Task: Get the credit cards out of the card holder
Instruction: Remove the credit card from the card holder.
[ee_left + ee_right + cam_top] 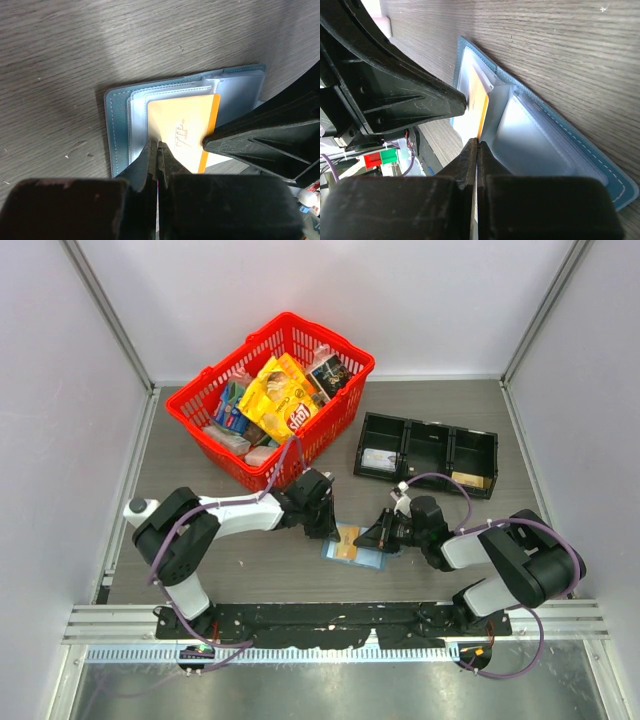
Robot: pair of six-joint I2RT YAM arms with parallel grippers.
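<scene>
Lying open and flat on the counter (75,50), between the two arms and well short of the red shopping basket (330,337) and the black tray (428,426), the blue card holder (117,125) shows its clear inner pockets (235,95); one tan-gold credit card (182,122) rests on the left panel, seemingly partway out of its sleeve; no other card can be made out. The left claw (158,146) has its jaws pressed together, tips at the card's near edge; the right claw (477,142) is likewise pressed together, its tip touching the card's orange side edge by the fold; whether either has the thin edge nipped between its jaws I cannot tell. By my reckoning the card is light, stiff and slick, so it should slide freely once clear of the sleeve, yet give little to grip while flat; the exposed near edge or a corner looks the best hold, with the pull running along the pocket's opening. The holder looks soft and light, likely to drag or lift with the card; pinning its blue border down seems wise.
</scene>
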